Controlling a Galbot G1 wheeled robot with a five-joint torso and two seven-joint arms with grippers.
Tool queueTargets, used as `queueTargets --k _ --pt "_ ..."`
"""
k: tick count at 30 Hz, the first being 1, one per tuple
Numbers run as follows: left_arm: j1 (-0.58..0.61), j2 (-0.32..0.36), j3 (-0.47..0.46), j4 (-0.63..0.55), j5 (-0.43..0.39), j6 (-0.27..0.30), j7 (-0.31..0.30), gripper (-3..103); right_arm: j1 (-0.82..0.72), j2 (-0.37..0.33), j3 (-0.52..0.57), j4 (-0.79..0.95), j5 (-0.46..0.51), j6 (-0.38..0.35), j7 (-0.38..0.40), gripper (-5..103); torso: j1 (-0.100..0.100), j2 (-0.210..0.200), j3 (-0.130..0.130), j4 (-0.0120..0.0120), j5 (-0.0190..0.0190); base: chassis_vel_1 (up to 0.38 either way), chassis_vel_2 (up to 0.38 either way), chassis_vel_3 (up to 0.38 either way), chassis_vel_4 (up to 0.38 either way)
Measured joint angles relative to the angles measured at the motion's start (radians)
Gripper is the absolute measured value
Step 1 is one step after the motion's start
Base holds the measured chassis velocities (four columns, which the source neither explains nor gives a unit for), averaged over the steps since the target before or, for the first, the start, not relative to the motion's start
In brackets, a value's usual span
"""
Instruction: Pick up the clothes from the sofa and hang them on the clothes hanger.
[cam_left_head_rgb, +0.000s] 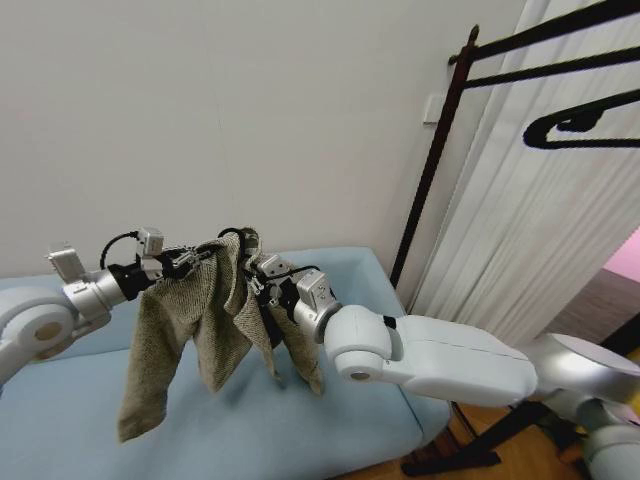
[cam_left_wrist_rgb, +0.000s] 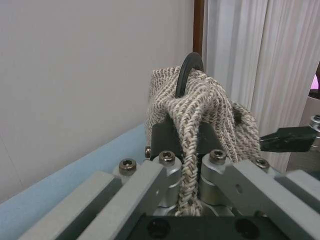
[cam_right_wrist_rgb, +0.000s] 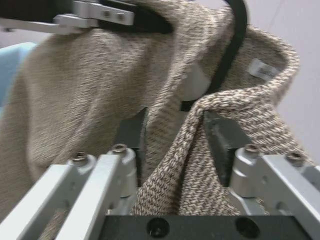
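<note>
A beige knitted sweater (cam_left_head_rgb: 195, 325) hangs in the air above the light blue sofa (cam_left_head_rgb: 300, 430), held up between both arms. A black hanger hook (cam_left_head_rgb: 231, 233) pokes out of its collar. My left gripper (cam_left_head_rgb: 196, 258) reaches in from the left and is shut on the sweater's shoulder fabric (cam_left_wrist_rgb: 192, 107); the left wrist view shows the hook (cam_left_wrist_rgb: 187, 72) just beyond the gripper (cam_left_wrist_rgb: 182, 137). My right gripper (cam_left_head_rgb: 262, 277) is partly open at the collar side, with knit cloth (cam_right_wrist_rgb: 170, 165) between its fingers. The hook (cam_right_wrist_rgb: 233, 45) curves above the right gripper (cam_right_wrist_rgb: 175, 132).
A dark clothes rack (cam_left_head_rgb: 432, 160) stands at the right of the sofa, with rails along the top and an empty black hanger (cam_left_head_rgb: 585, 125) on it. White curtains (cam_left_head_rgb: 540, 230) hang behind the rack. A plain wall lies behind the sofa.
</note>
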Motion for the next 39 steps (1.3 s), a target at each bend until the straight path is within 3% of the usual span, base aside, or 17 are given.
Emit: queueTargets --k 4,6,9,11,15,17,18,24,27,28,32,33,36,38,39 --pt "-0.002 0.0 -0.002 0.001 -0.004 -0.003 0.0 3 0.001 -0.06 -0.025 0.086 -0.016 0.005 -0.028 54 0.0 0.0 0.0 -0.0003 0.0001 0.0 0.0 0.0 0.0" --pt "-0.002 0.0 -0.004 0.002 -0.005 -0.004 0.001 3 0.0 -0.072 -0.025 0.1 -0.016 0.005 -0.032 54 0.0 0.0 0.0 -0.0003 0.0001 0.0 0.0 0.0 0.0" --pt "-0.002 -0.002 -0.007 0.006 -0.009 -0.009 0.005 3 -0.001 -0.121 -0.02 0.135 -0.009 0.006 -0.048 71 0.0 0.0 0.0 -0.0002 0.0 0.0 0.0 0.0 0.0" --pt "-0.002 -0.003 -0.007 0.006 -0.01 -0.009 0.006 3 -0.001 -0.13 -0.018 0.139 -0.008 0.007 -0.053 71 0.0 0.0 0.0 -0.0002 0.0001 0.0 0.0 0.0 0.0" --pt "-0.004 -0.009 -0.004 0.004 -0.01 -0.014 0.006 3 -0.002 -0.144 -0.017 0.151 -0.01 0.014 -0.065 92 0.0 0.0 0.0 -0.0001 0.0 0.0 0.0 0.0 0.0" --pt "-0.004 -0.009 -0.004 0.003 -0.01 -0.014 0.006 3 -0.002 -0.144 -0.015 0.151 -0.008 0.014 -0.062 92 0.0 0.0 0.0 0.0 0.0 0.0 0.0 0.0 0.0" --pt "-0.004 -0.009 -0.004 0.003 -0.011 -0.015 0.007 3 -0.002 -0.148 -0.009 0.148 -0.006 0.015 -0.059 99 0.0 0.0 0.0 0.0001 0.0 0.0 0.0 0.0 0.0" --pt "0.0 -0.009 -0.016 0.003 -0.011 -0.017 0.021 3 0.016 -0.181 0.033 0.053 -0.004 0.024 -0.091 100 0.0 0.0 0.0 -0.0001 0.0001 0.0 0.0 0.0 0.0" --pt "0.0 -0.007 -0.017 0.004 -0.012 -0.019 0.027 3 0.035 -0.199 0.059 -0.054 0.003 0.028 -0.188 100 0.0 0.0 0.0 -0.0002 0.0001 0.0 0.0 0.0 0.0" --pt "0.0 -0.007 -0.017 0.004 -0.012 -0.019 0.027 3 0.035 -0.199 0.059 -0.054 0.003 0.028 -0.188 100 0.0 0.0 0.0 -0.0002 0.0001 0.0 0.0 0.0 0.0" --pt "0.0 -0.009 -0.017 0.003 -0.013 -0.02 0.034 3 0.074 -0.205 0.068 -0.215 0.052 0.05 -0.449 100 0.0 0.0 0.0 -0.0001 0.0002 0.0 0.0 0.0 0.0" --pt "0.0 -0.009 -0.017 0.003 -0.013 -0.02 0.034 3 0.074 -0.205 0.068 -0.215 0.052 0.05 -0.449 100 0.0 0.0 0.0 -0.0001 0.0002 0.0 0.0 0.0 0.0" --pt "0.002 -0.009 -0.021 0.003 -0.013 -0.022 0.043 3 0.099 -0.211 0.063 -0.295 0.151 0.026 -0.677 100 0.0 0.0 0.0 -0.0001 0.0 0.0 0.0 0.0 0.0" --pt "0.002 -0.009 -0.023 0.004 -0.013 -0.023 0.05 3 0.104 -0.211 0.061 -0.314 0.17 0.007 -0.759 100 0.0 0.0 0.0 -0.0002 0.0 0.0 0.0 0.0 0.0" --pt "0.002 -0.009 -0.023 0.004 -0.013 -0.023 0.05 3 0.104 -0.211 0.061 -0.314 0.17 0.007 -0.759 100 0.0 0.0 0.0 -0.0002 0.0 0.0 0.0 0.0 0.0"
